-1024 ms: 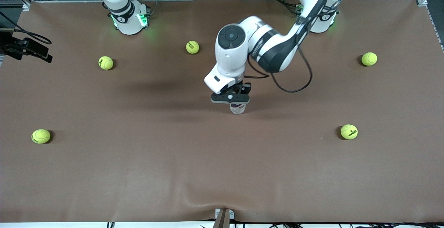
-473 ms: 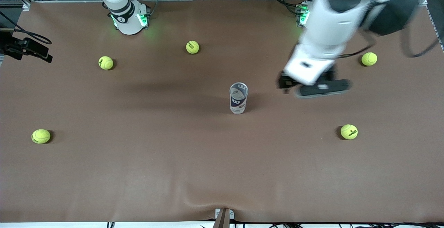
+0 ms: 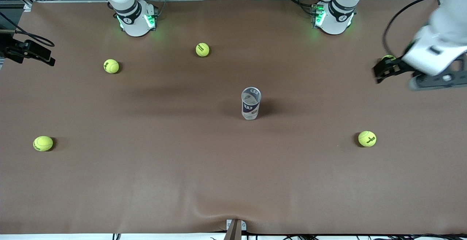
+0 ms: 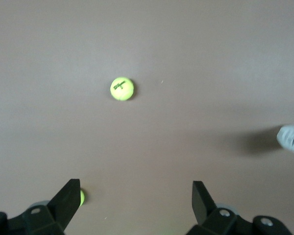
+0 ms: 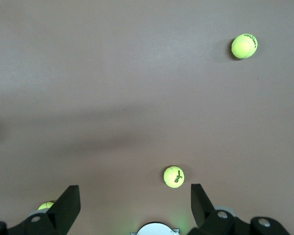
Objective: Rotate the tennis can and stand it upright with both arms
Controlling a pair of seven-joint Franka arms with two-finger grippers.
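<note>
Near the table's middle, the slim clear-plastic tennis can [image 3: 251, 103] with its navy-and-white label stands upright, long axis vertical, released. Left gripper [image 3: 419, 76], fingers spread and empty, hangs over the left arm's end, well apart. Right gripper [image 5: 134, 205], also spread and empty, waits near its base.

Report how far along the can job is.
Done: the tennis can stands upright mid-table, released. In hand: nothing. The left end effector hangs open over the left arm's end of the table, near a tennis ball; the right end effector is open too, up over the table. Left: nothing visible.
</note>
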